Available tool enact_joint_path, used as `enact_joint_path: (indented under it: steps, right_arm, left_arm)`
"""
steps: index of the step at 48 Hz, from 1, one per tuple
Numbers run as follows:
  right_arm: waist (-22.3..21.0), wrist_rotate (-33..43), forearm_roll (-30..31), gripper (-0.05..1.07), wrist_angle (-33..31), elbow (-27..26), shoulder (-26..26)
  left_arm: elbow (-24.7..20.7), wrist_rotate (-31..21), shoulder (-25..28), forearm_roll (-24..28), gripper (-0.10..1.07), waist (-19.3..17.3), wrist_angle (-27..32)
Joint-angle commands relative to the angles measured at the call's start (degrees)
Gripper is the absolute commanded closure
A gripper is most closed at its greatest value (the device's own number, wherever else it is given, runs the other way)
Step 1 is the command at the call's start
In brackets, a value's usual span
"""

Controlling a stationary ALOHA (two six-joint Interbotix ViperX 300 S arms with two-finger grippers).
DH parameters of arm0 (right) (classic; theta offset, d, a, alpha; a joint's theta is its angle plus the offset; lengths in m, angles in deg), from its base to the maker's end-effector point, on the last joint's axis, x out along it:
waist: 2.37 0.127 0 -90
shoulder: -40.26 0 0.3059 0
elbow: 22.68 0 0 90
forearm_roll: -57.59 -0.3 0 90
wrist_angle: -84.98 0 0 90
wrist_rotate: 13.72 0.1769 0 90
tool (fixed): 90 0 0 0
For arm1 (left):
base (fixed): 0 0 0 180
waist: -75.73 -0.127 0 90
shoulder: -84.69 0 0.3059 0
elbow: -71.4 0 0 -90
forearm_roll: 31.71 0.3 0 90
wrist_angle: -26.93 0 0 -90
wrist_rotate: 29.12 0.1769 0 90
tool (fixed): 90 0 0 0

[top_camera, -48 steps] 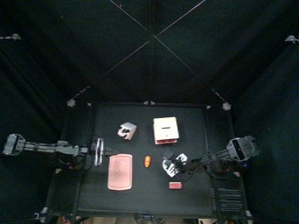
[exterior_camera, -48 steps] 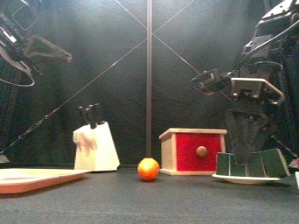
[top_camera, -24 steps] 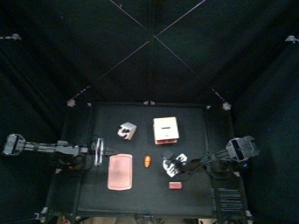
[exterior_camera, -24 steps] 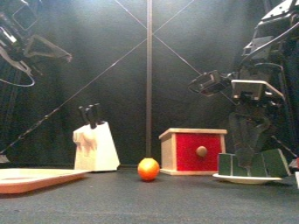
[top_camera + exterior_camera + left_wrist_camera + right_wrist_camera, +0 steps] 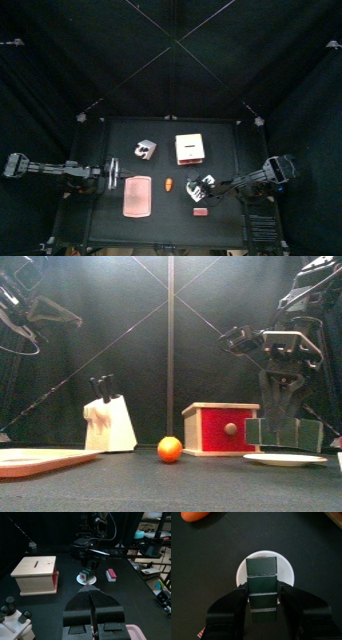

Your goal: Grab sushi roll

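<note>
From above, the right gripper (image 5: 203, 186) reaches in from the table's right edge and sits over a small white plate (image 5: 195, 191) near the front right of the black table (image 5: 160, 225). A pink cutting board (image 5: 136, 196) lies toward the front left, an orange fruit (image 5: 168, 185) just right of it, a wooden box (image 5: 191, 148) further back near the middle, and a knife block (image 5: 144, 149) to the box's left. A small red item (image 5: 201, 211) lies near the front edge, in front of the plate. The left gripper (image 5: 107, 182) rests at the left edge.

From the front, the sushi roll (image 5: 283, 433), a dark green row of pieces, is pinched in the right gripper (image 5: 282, 426) and hangs clear above the plate (image 5: 283, 459), not touching it. The box (image 5: 222, 429), fruit (image 5: 170, 449), knife block (image 5: 108, 422) and cutting board (image 5: 40, 461) stand to the left of it.

In the left wrist view, the left gripper (image 5: 92, 597) has its jaws pressed together on nothing; far off, the roll (image 5: 85, 575) appears small above the plate (image 5: 87, 581), though detail there is hard to make out.

In the right wrist view, the jaws clamp the roll (image 5: 262, 587) from both sides, directly above the plate (image 5: 286, 571).
</note>
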Motion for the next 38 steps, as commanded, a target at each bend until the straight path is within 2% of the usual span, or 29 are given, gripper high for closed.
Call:
enact_joint_path:
  steps: [1, 38]
  right_arm:
    - [-0.1, 0.0, 0.0, 0.41, 0.1, -0.8, -1.8]
    - [0.1, 0.0, -0.2, 0.41, 0.1, -1.5, -1.2]
  left_arm:
    - [-0.8, 0.1, 0.1, -0.1, 1.0, 0.1, -0.5]
    - [-0.9, 0.4, 0.1, -0.1, 1.0, -0.6, -0.5]
